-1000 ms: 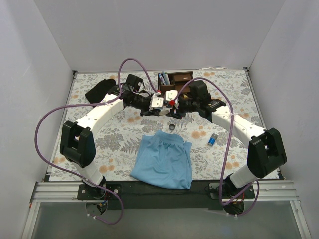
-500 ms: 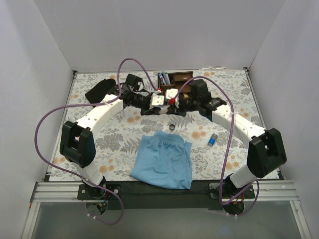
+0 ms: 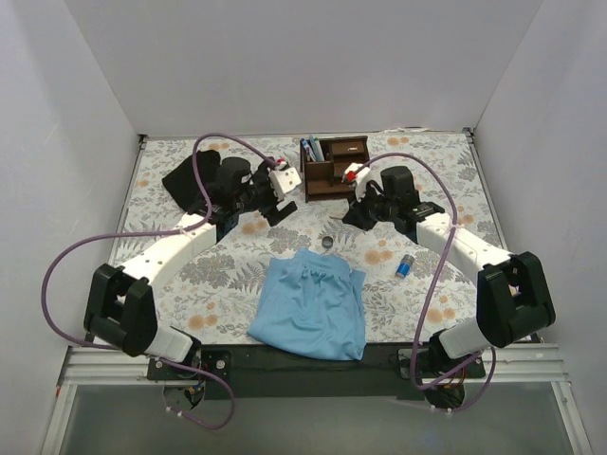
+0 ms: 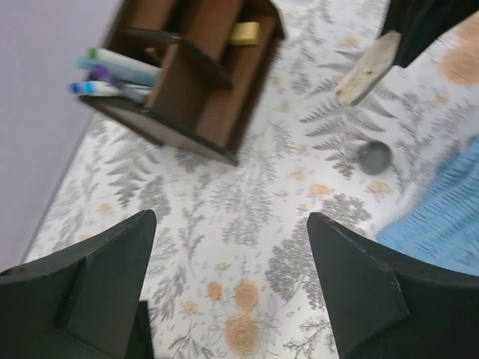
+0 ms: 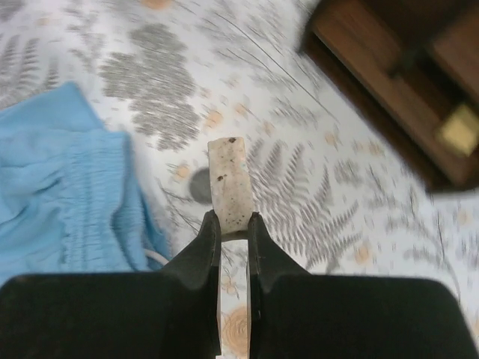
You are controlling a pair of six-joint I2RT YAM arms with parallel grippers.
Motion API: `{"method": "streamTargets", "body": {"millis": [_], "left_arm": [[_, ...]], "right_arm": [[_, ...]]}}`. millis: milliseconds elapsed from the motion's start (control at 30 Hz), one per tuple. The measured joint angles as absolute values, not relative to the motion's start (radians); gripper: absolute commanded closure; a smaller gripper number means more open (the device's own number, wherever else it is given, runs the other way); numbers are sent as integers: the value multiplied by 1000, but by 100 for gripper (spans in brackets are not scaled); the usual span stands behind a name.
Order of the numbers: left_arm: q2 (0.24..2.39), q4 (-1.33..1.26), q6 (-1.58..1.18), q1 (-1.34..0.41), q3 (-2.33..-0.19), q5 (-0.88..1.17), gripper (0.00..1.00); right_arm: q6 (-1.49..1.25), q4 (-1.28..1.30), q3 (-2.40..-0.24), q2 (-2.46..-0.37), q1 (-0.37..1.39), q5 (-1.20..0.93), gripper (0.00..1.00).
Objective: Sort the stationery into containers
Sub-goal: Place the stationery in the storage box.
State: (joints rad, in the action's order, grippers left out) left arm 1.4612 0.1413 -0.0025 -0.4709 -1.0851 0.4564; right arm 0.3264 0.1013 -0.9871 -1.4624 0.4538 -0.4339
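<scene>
The dark brown organizer stands at the back of the table, with pens in its end slot and a tan block on a shelf. My right gripper is shut on a speckled tan eraser, held above the table in front of the organizer. My left gripper is open and holds nothing; it hovers left of the organizer. A small dark ring lies on the table. The blue-capped white cylinder lies further right.
A light blue cloth lies at the near centre, its top edge close to the ring. A black cloth sits at the back left. White walls close in the table on three sides.
The two grippers, which met at the centre in front of the organizer, have drawn apart. My left gripper has opened and moved back left. The right gripper has shut on the eraser and moved right.
</scene>
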Motion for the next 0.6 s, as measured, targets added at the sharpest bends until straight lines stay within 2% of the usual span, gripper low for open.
{"method": "streamTargets", "body": {"millis": [67, 333, 600], "left_arm": [[1409, 62, -48, -467, -1040, 392, 6], [1366, -92, -273, -444, -920, 178, 6], [1385, -97, -345, -430, -917, 137, 6]], "right_arm": [[218, 70, -947, -1463, 418, -342, 99], [-68, -27, -974, -1560, 388, -9, 99], [-191, -65, -1108, -1723, 388, 103, 99]]}}
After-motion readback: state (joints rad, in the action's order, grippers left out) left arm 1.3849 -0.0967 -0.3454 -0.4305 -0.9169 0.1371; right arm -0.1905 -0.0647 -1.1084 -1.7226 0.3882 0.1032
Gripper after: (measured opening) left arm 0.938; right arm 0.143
